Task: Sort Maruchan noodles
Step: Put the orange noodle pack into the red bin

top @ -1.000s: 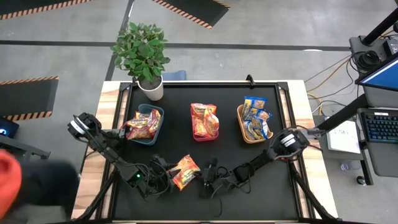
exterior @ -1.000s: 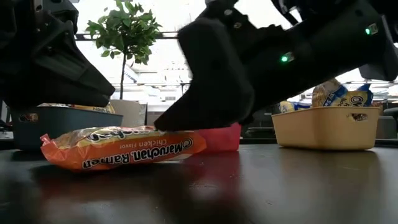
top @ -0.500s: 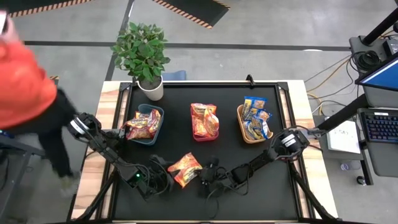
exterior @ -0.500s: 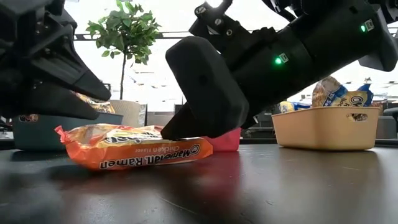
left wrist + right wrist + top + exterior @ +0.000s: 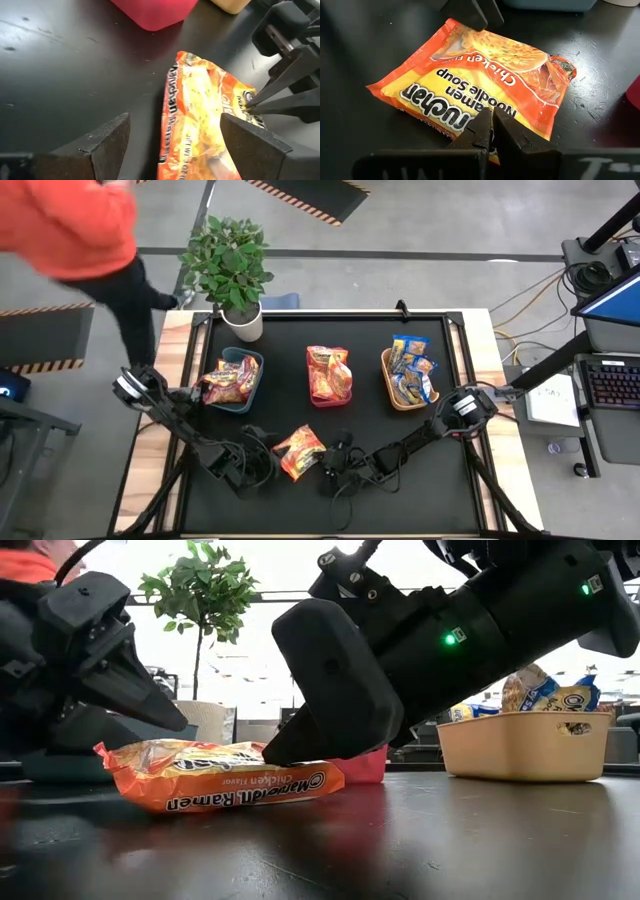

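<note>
Orange packet [image 5: 480, 95] edge pinched by right gripper [image 5: 491, 131]

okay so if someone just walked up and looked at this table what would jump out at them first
Probably the lone orange Maruchan packet lying flat on the black table near the front edge, with both grippers on it: the right gripper shut on one edge, the left gripper open, fingers either side of it. Behind it stand three filled bins: teal bin, red bin, tan bin.

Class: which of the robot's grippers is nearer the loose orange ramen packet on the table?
Right. The right gripper is shut, pinching the orange packet at its edge; the left gripper is open, straddling its other end.
</note>
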{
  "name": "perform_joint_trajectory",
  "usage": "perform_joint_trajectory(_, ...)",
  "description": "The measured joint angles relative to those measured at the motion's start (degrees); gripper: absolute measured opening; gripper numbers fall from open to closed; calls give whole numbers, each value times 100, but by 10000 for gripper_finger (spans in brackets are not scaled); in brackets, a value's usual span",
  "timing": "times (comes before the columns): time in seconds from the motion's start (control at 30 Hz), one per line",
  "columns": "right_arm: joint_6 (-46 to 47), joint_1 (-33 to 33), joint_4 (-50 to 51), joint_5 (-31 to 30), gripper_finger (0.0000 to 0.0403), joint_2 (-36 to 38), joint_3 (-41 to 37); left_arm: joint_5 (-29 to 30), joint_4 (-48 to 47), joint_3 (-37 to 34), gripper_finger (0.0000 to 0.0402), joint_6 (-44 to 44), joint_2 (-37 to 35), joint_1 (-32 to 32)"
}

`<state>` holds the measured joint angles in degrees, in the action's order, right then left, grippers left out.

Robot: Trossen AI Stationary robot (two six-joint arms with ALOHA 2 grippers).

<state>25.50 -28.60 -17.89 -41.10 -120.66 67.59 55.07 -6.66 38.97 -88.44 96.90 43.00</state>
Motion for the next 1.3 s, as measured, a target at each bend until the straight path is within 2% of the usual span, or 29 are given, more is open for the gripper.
perform_joint_trajectory(0.3,-17,0,-41,15,12,-6,-9,43,1420,-209,290,260,597,0)
perform_joint_trajectory(0.47,-17,-1,-42,20,12,-7,-18,157,2339,-268,290,772,925,7)
perform_joint_trajectory(0.6,-15,0,-42,28,12,-7,-20,316,2520,-218,280,962,1028,11)
perform_joint_trajectory(0.8,-17,-2,-42,27,12,-4,-22,332,2525,-78,213,1148,1032,13)
perform_joint_trajectory(0.93,-111,-74,-30,-188,12,20,-26,443,2586,-39,150,1183,1023,16)
perform_joint_trajectory(1.03,-276,-155,-8,-371,12,92,-31,441,2616,-32,118,1192,1021,11)
perform_joint_trajectory(1.3,-513,-336,347,-609,12,604,-45,666,2569,31,106,1408,1017,23)
